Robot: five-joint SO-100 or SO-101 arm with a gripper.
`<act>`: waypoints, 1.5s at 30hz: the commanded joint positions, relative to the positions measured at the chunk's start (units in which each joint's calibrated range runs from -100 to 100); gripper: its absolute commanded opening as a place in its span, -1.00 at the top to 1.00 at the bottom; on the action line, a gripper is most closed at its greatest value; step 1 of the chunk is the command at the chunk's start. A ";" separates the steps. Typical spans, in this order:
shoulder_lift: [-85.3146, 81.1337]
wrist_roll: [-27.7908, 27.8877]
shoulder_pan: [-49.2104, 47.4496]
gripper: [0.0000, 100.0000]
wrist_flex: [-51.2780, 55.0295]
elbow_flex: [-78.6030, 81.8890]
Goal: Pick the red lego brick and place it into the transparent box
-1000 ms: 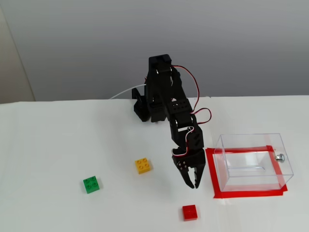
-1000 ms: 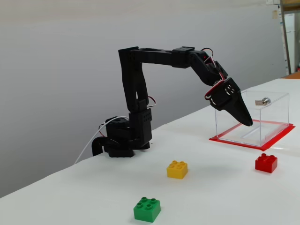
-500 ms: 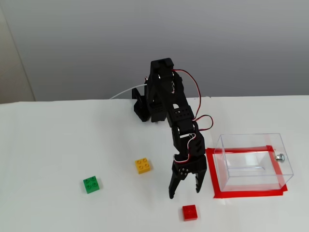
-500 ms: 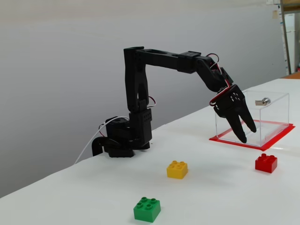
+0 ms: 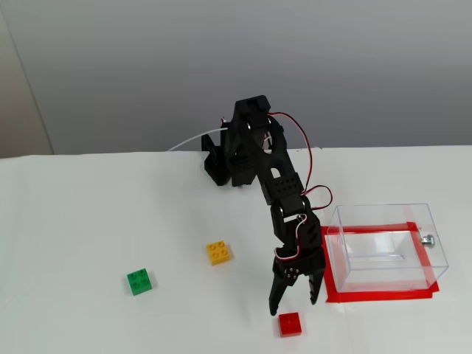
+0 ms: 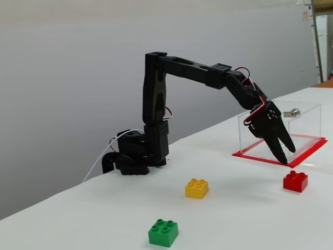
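Red lego brick (image 5: 290, 324) lies just below the open end effector (image 5: 294, 304).

Plain grey wall (image 5: 110, 66) behind white table (image 5: 74, 221).

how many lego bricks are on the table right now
3. The green brick lies farthest left in a fixed view, the yellow brick sits mid-table, and the red lego brick lies just below the open claw. None looks hidden.
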 commanded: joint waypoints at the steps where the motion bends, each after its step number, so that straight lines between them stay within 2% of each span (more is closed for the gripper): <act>1: 0.80 -0.17 -0.52 0.30 -1.82 -2.74; 7: 3.60 -0.17 -0.82 0.30 -4.95 -2.74; 19: 11.32 -0.17 -0.45 0.30 -4.61 -10.33; 45: 13.61 -0.12 1.77 0.30 -4.17 -6.81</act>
